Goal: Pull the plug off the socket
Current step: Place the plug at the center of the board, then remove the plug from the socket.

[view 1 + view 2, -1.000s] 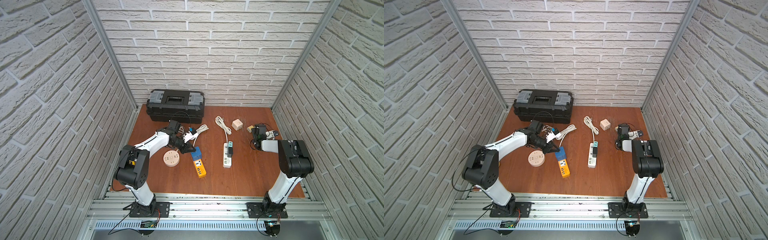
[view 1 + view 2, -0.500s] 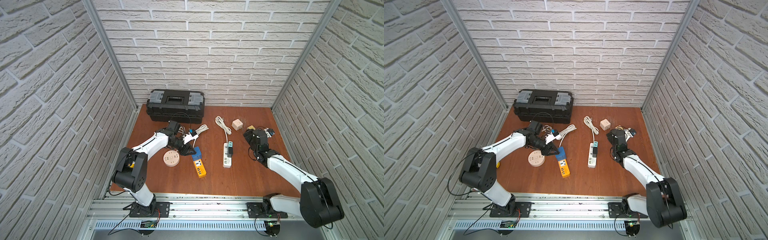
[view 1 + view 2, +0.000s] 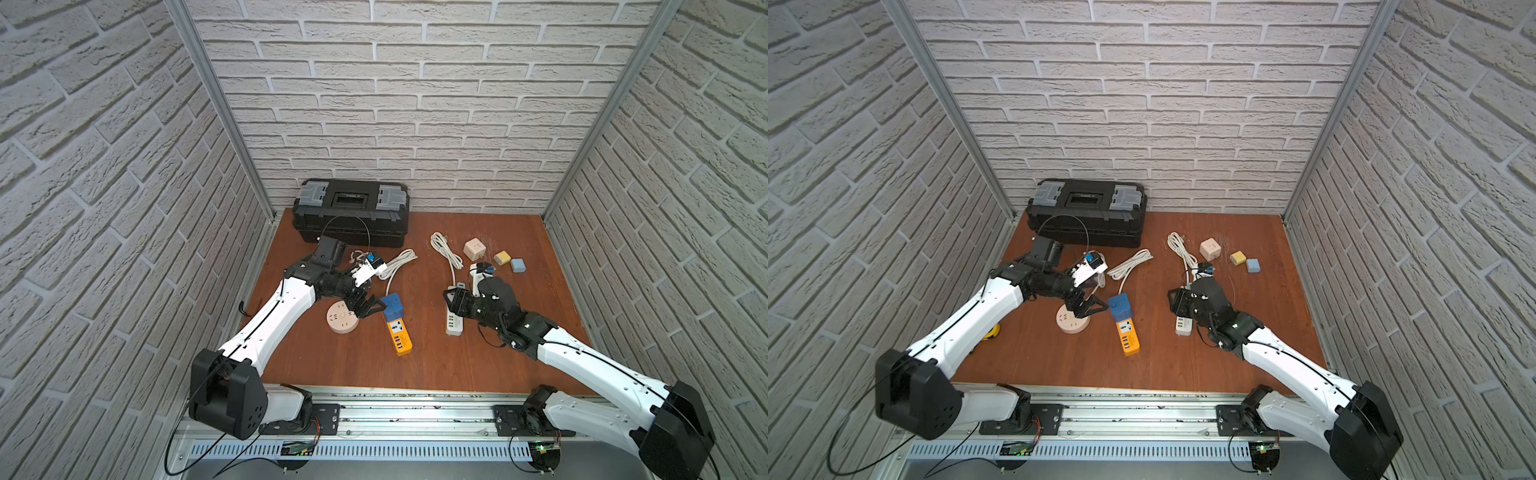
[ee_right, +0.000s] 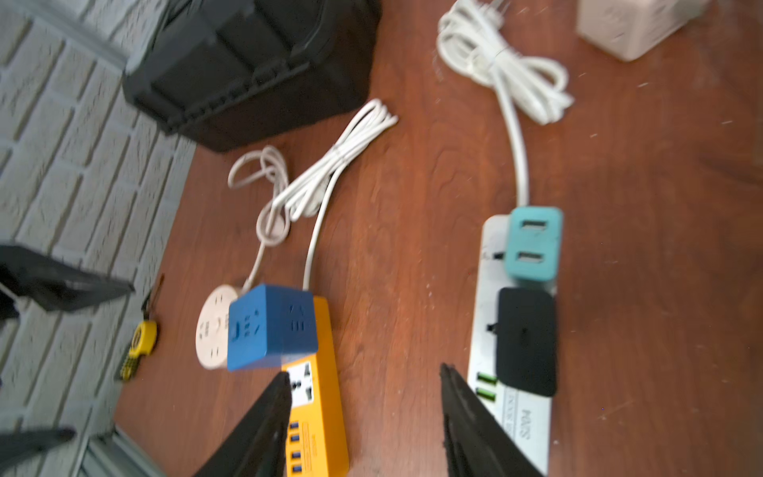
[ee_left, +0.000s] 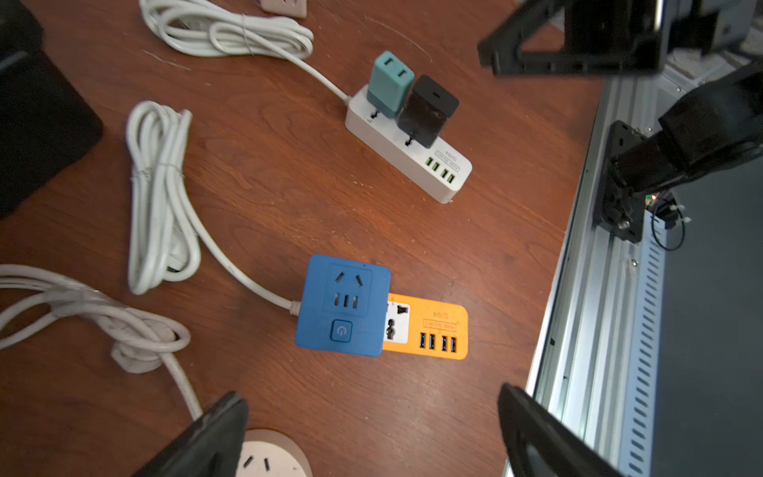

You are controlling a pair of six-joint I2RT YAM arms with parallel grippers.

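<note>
A blue cube plug (image 5: 342,305) sits in the end of an orange power strip (image 5: 429,326). A teal charger (image 5: 390,82) and a black charger (image 5: 427,109) stand plugged into a white power strip (image 5: 408,153). My left gripper (image 5: 371,396) is open over the round beige socket, just short of the blue cube (image 3: 392,305) and touching nothing. My right gripper (image 4: 363,373) is open with nothing in it, well above the white strip (image 4: 516,404). In both top views the right gripper (image 3: 451,301) covers the chargers.
A black toolbox (image 3: 351,208) stands at the back left. A round beige socket (image 3: 341,322) lies under my left gripper (image 3: 370,308). White cable coils (image 3: 399,262) lie mid-table. A beige cube (image 3: 474,248) and two small blocks (image 3: 502,257) sit at the back right.
My left gripper went from shut to fully open. My right arm swung from the back right corner to the white power strip, and its jaws narrowed.
</note>
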